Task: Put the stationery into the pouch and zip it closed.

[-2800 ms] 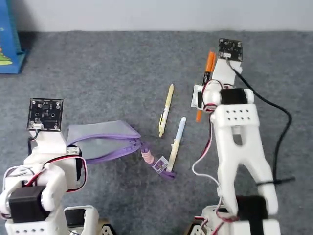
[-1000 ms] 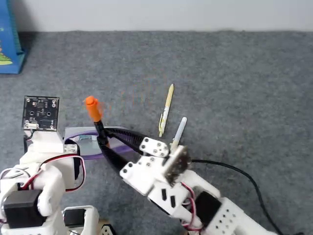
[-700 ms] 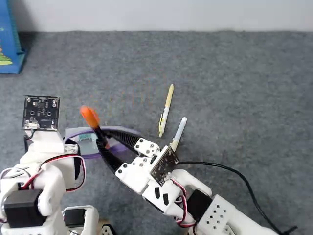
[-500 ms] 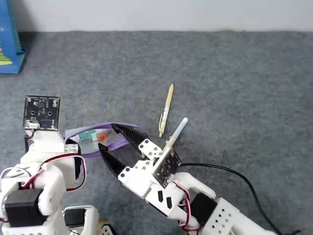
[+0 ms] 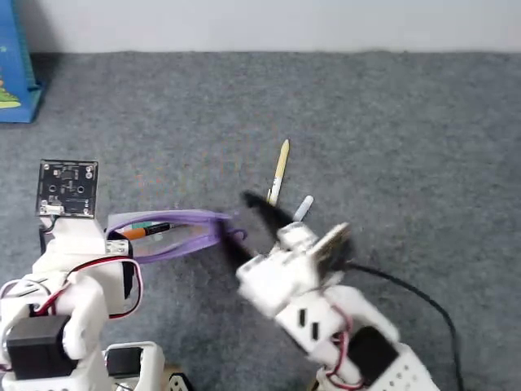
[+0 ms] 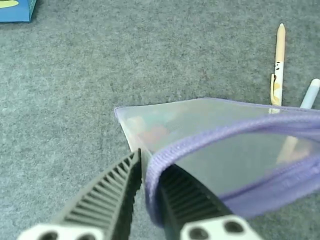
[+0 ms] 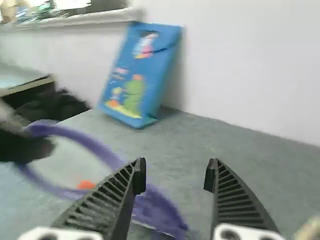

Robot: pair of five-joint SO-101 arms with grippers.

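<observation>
The purple-edged clear pouch (image 5: 186, 237) lies open at the front left, and my left gripper (image 6: 142, 162) is shut on its zipper rim (image 6: 210, 137). An orange marker (image 5: 145, 231) lies inside the pouch; its orange end (image 7: 86, 184) shows past the purple rim (image 7: 95, 145). My right gripper (image 5: 251, 221) hangs open and empty just right of the pouch mouth, its fingers (image 7: 120, 192) spread wide. A yellow pen (image 5: 279, 169) and a pale blue pen (image 5: 304, 207) lie on the grey mat to the right, the blue one partly hidden by the right arm.
A blue picture box (image 5: 15, 69) leans against the wall at the far left (image 7: 140, 75). The grey mat (image 5: 407, 147) stretches bare behind and to the right of the pens. The right arm's body (image 5: 326, 326) covers the front centre.
The right gripper carried the orange marker from the far right to the pouch, let it go inside, and pulled back to the right, open. The left gripper kept its hold on the pouch.
</observation>
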